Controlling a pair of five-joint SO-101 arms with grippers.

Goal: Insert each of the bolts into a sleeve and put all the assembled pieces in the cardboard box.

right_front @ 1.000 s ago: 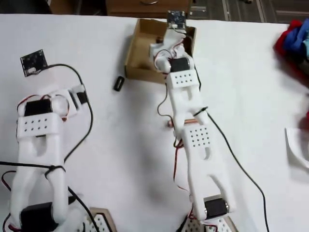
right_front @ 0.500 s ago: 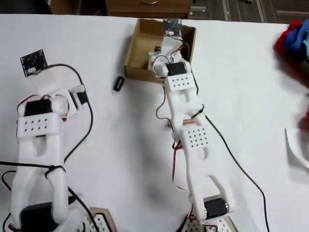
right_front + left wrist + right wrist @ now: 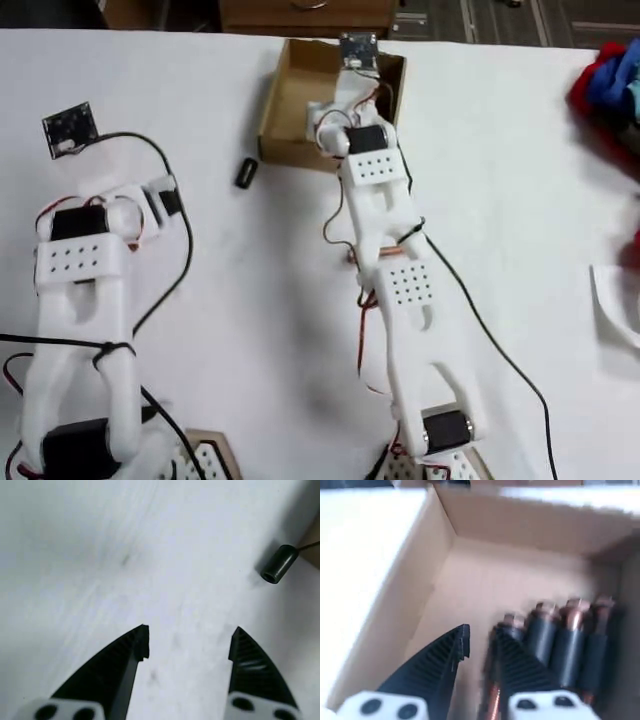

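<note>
The cardboard box [image 3: 285, 105] stands at the back middle of the table. My right gripper [image 3: 325, 103] is lowered inside it. In the right wrist view this gripper [image 3: 480, 632] is slightly open above the box floor [image 3: 470, 590]. Several copper bolts in black sleeves [image 3: 570, 640] lie side by side there, and the nearest one [image 3: 509, 622] rests against one finger. A lone black sleeve [image 3: 246, 172] lies on the table just left of the box. My left gripper [image 3: 166, 200] hovers open over the white table, with the sleeve [image 3: 279, 563] ahead of its fingers [image 3: 131, 652].
A black cable [image 3: 180, 250] loops along the left arm, and another cable [image 3: 500, 350] trails beside the right arm. Coloured cloth [image 3: 610, 75] and a white object [image 3: 615, 310] sit at the table's right edge. Wooden furniture [image 3: 300, 15] stands behind the table.
The right arm has shifted slightly to the left in the box. The left arm and the loose sleeve have not moved.
</note>
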